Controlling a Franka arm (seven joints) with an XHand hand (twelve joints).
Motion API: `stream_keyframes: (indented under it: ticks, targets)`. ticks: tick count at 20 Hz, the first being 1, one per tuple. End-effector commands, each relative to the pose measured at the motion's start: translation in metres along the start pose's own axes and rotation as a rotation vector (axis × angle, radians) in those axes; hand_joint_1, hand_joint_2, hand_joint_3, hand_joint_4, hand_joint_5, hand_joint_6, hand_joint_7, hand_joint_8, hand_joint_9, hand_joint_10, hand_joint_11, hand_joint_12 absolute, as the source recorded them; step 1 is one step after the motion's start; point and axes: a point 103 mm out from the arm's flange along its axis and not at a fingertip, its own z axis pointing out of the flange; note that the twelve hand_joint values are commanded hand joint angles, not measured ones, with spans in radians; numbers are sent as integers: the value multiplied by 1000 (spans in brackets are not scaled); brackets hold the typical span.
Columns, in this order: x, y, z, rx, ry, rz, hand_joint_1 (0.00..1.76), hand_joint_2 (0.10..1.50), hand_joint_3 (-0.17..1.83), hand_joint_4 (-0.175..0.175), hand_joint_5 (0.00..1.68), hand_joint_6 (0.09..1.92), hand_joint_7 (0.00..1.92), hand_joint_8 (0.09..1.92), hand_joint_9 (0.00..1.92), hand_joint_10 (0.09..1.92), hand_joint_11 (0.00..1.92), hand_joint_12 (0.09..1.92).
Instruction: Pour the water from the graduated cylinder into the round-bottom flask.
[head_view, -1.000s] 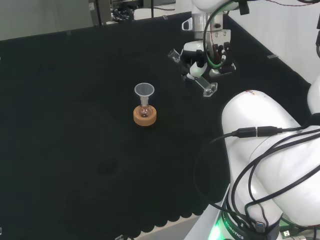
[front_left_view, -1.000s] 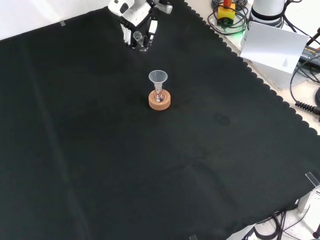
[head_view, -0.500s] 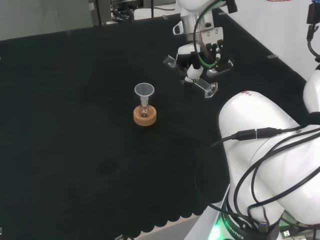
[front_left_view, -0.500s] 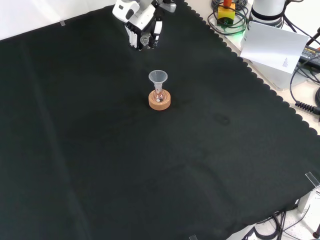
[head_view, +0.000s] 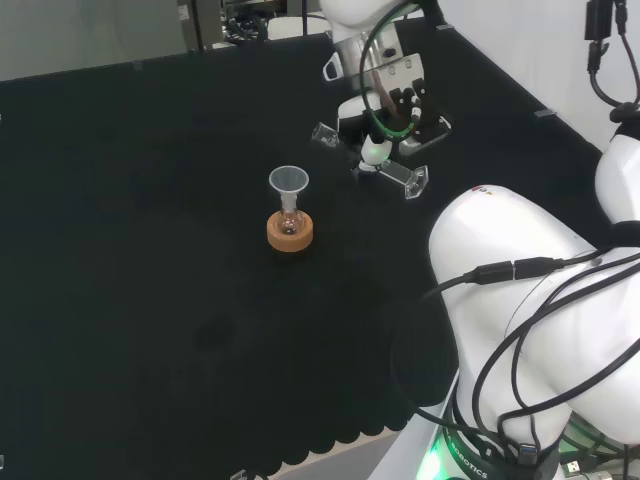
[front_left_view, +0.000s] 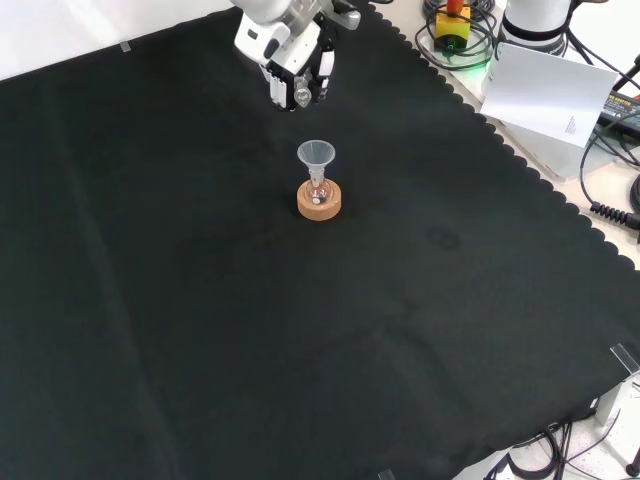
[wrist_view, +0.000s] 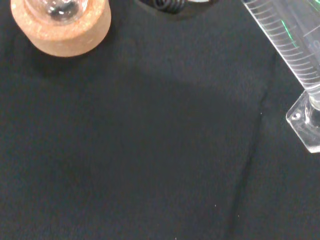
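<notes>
The hand (head_view: 386, 104) is shut on a clear graduated cylinder (head_view: 401, 176), carried above the cloth. The cylinder lies strongly tilted, its mouth toward the flask and its hexagonal foot (wrist_view: 306, 122) away from it. In the wrist view the cylinder's (wrist_view: 292, 47) printed scale runs close past the camera. The small round-bottom flask (head_view: 290, 218) sits in a cork ring (head_view: 290, 234) with a clear funnel (head_view: 288, 181) in its neck. In the front view the hand (front_left_view: 291, 55) hangs just beyond the funnel (front_left_view: 316, 154), cylinder mouth (front_left_view: 301, 97) short of it. Whether the cylinder holds water I cannot tell.
The arm's big white links (head_view: 530, 300) stand at the head view's right. Past the cloth's scalloped edge in the front view lie a white sheet (front_left_view: 550, 95) and cables (front_left_view: 612, 180). Black cloth (front_left_view: 300, 340) spreads around the cork ring (wrist_view: 60, 25).
The hand has carried the cylinder toward the flask: leftward in the head view, down and right in the front view. Flask and funnel have not moved.
</notes>
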Motion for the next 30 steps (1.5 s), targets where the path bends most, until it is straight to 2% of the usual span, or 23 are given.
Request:
stream_keyframes:
  ticks: [1, 7, 10, 13, 22, 28, 30]
  targets:
    - [13, -3, -1, 98, -103, 50, 1376, 1118, 15, -132, 978, 707, 929, 1119, 1336, 351, 1236, 684]
    - [23, -2, -3, 142, -134, 61, 1364, 1125, 14, -132, 982, 705, 934, 1122, 1361, 276, 1235, 683]
    - [26, 0, -4, 158, -146, 66, 1479, 1053, 4, -145, 989, 700, 895, 1083, 1276, 621, 1243, 670]
    - [28, 3, -4, 206, -174, 79, 1501, 1040, 3, -148, 990, 699, 883, 1082, 1252, 701, 1244, 668]
    - [34, 7, -4, 284, -195, 104, 1503, 1039, 3, -148, 990, 700, 882, 1080, 1248, 715, 1244, 668]
    - [34, 5, -6, 304, -216, 109, 1503, 1039, 3, -148, 988, 700, 884, 1077, 1247, 720, 1243, 668]
    - [34, 5, -8, 313, -223, 114, 1413, 1090, 19, -141, 981, 710, 918, 1105, 1286, 521, 1238, 673]
